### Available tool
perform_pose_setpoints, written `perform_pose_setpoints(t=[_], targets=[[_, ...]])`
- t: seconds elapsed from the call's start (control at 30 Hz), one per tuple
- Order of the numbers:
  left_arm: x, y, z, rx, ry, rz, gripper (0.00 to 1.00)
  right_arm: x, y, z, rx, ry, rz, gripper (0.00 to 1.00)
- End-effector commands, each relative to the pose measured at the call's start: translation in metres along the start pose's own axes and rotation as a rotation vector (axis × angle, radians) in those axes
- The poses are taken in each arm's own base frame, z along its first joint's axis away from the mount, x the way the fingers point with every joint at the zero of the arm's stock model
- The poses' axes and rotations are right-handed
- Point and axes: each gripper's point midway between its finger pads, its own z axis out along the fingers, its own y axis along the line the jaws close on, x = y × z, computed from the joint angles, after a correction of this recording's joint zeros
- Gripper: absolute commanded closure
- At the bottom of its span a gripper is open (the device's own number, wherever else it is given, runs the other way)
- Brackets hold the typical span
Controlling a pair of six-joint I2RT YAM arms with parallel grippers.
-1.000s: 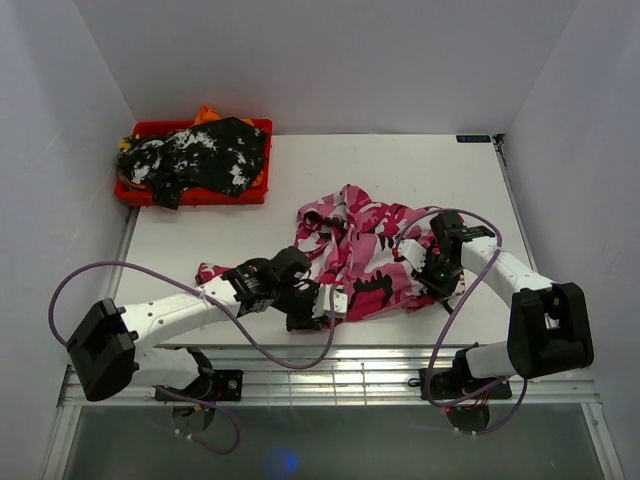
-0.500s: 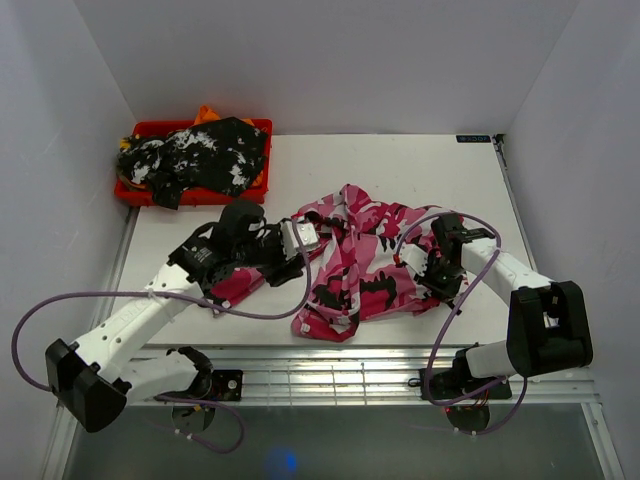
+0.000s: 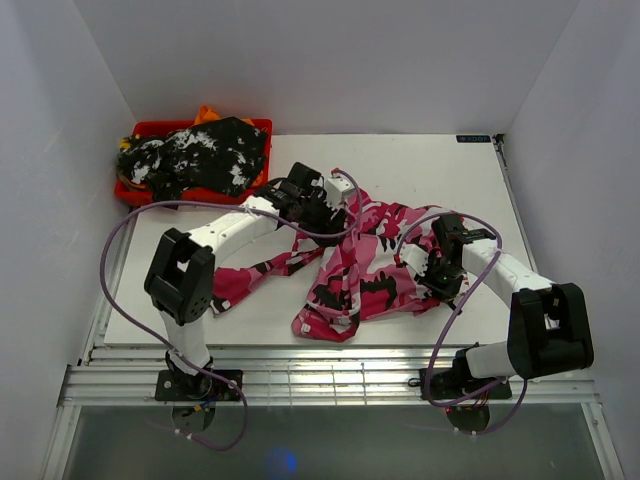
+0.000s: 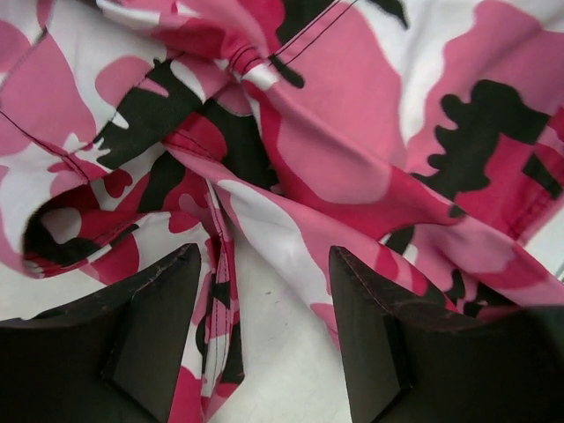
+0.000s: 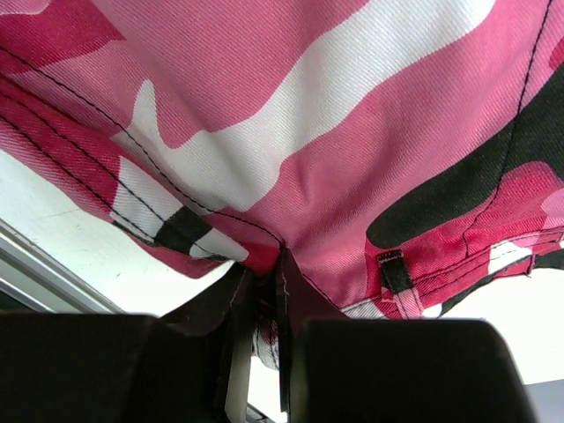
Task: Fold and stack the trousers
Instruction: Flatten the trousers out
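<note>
Pale grey walls enclose a white bench point(image 3: 430, 165) on three sides. At its far left corner a red plastic tray point(image 3: 220, 197) is filled by a crumpled black-and-white mottled garment point(image 3: 205, 155), and a scrap of orange cloth point(image 3: 206, 113) is seen at the tray's far edge.

Soft pink camouflage cloth trousers point(image 3: 360, 270), patched with white and black, are spread in a rumpled heap across the middle of the bench. One narrow leg is trailed out toward the left edge.

The left claw point(image 4: 264, 264) is held over the far part of the heap. Its black fingers point(image 4: 150, 326) are set wide apart, and nothing is gripped. A twisted fold of the trousers and a strip of bare bench are framed between them.

The right claw point(image 5: 269, 264) is placed at the side of the heap nearest the right edge. Its jaws are brought together and clamped on a stitched seam of the trousers, and the right wrist view is filled by the cloth spreading from that pinch.
</note>
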Motion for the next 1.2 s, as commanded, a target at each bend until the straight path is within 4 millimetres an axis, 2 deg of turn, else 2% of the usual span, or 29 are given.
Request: perform_pose_setpoints(t=[0.0,0.03,0.07,0.13,0.23,0.37,0.4,0.47,0.5,0.53,0.57,0.63,0.67,0.7,0.77,0.8,0.87,0.97,1.07,1.13,1.17], targets=[[-0.008,0.01,0.007,-0.054,-0.005,-0.085,0.3,-0.001,-0.001,-0.003,0.013,-0.017,0.017,0.92],[-0.007,0.013,0.012,-0.065,0.004,-0.098,0.3,-0.003,-0.003,-0.004,0.015,-0.022,0.021,0.92],[0.004,0.017,0.024,-0.069,0.039,-0.12,0.31,-0.003,-0.003,-0.004,0.015,-0.022,0.021,0.92],[0.01,0.024,0.033,-0.098,0.061,-0.153,0.33,-0.004,-0.004,-0.004,0.015,-0.026,0.024,0.92],[0.016,0.023,0.045,-0.08,0.08,-0.19,0.41,-0.005,-0.004,-0.004,0.014,-0.029,0.032,0.92],[0.008,0.016,0.048,-0.037,0.055,-0.205,0.67,-0.003,-0.005,-0.003,0.014,-0.023,0.035,0.92],[0.009,0.016,0.046,-0.031,0.056,-0.211,0.82,-0.003,-0.005,-0.003,0.015,-0.023,0.037,0.92],[0.007,0.013,0.035,-0.004,0.046,-0.229,0.96,-0.003,-0.006,-0.004,0.023,-0.024,0.04,0.92],[0.006,0.019,0.026,0.008,0.034,-0.25,1.0,-0.003,-0.007,-0.005,0.026,-0.026,0.042,0.92],[0.006,0.02,0.019,0.02,0.025,-0.26,1.0,-0.002,-0.007,-0.006,0.028,-0.025,0.04,0.92],[-0.002,0.018,0.003,0.035,-0.009,-0.26,1.0,-0.001,-0.007,-0.006,0.03,-0.026,0.041,0.92],[0.003,0.029,-0.016,0.028,-0.03,-0.293,1.0,-0.001,-0.008,-0.006,0.033,-0.025,0.039,0.92],[-0.004,0.029,-0.034,0.013,-0.063,-0.285,1.0,0.0,-0.008,-0.006,0.032,-0.024,0.043,0.92],[0.005,0.034,-0.041,0.004,-0.058,-0.279,1.0,0.001,-0.008,-0.006,0.031,-0.023,0.043,0.92],[0.004,0.029,-0.056,0.006,-0.075,-0.24,1.0,0.0,-0.008,-0.006,0.03,-0.026,0.046,0.92],[0.007,0.025,-0.059,0.024,-0.071,-0.205,1.0,0.0,-0.008,-0.006,0.028,-0.026,0.046,0.92],[0.006,0.021,-0.063,0.034,-0.073,-0.209,0.78,-0.001,-0.008,-0.006,0.027,-0.033,0.05,0.92],[-0.002,0.014,-0.06,0.081,-0.097,-0.237,0.56,-0.002,-0.007,-0.006,0.019,-0.036,0.061,0.92],[-0.01,0.015,-0.047,0.108,-0.105,-0.286,0.46,-0.002,-0.006,-0.005,0.015,-0.035,0.066,0.92],[-0.006,0.017,-0.029,0.114,-0.076,-0.347,0.45,-0.002,-0.007,-0.005,0.017,-0.034,0.066,0.92],[-0.012,0.019,-0.025,0.114,-0.087,-0.366,0.45,-0.002,-0.007,-0.005,0.017,-0.034,0.066,0.92]])
